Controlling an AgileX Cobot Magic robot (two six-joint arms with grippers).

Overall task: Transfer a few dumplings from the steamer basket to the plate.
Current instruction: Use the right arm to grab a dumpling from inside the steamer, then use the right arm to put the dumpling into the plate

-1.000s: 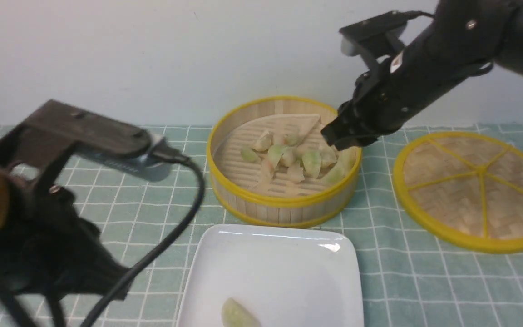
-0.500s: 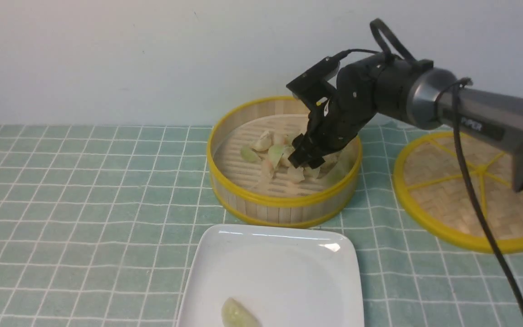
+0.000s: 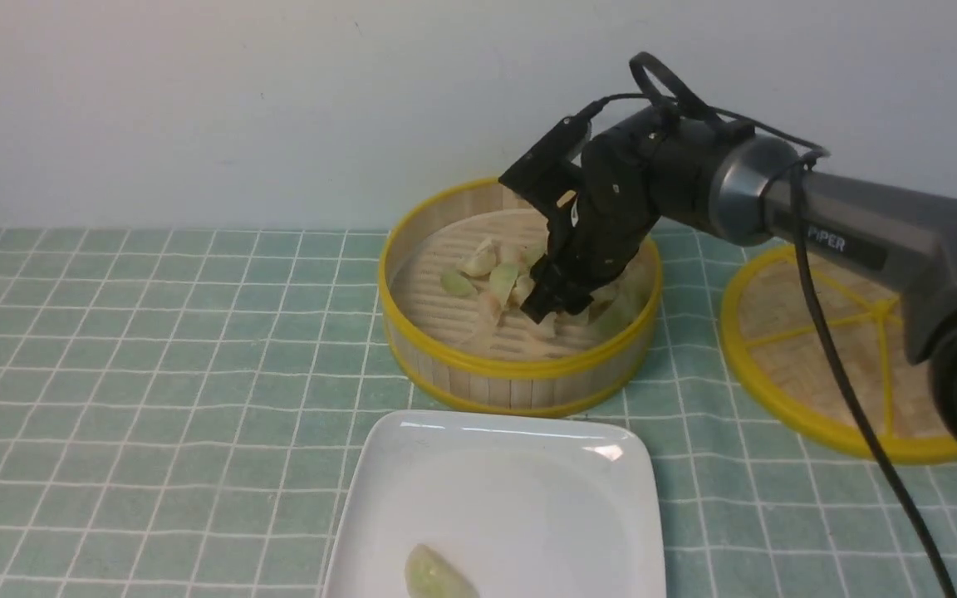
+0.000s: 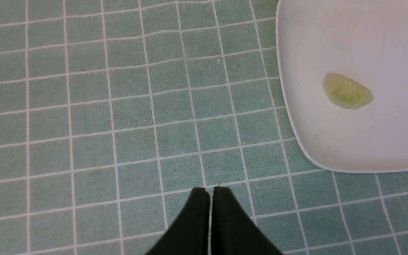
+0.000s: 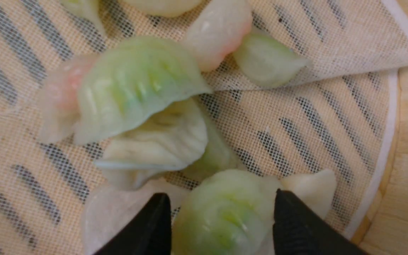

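Your left arm's black jaws [image 4: 211,193] are pressing together, empty, over the green checked tabletop [image 4: 129,106], leaving the glossy white square plate [image 3: 499,498] accessible at six o'clock. Toward one o'clock, inside the round yellow-rimmed bamboo basket [image 3: 520,365], your right arm's black jaws [image 5: 222,212] are straddling a pale green pleated dumpling [image 5: 225,212], presumably lining up a pinch; you can't confirm grip.
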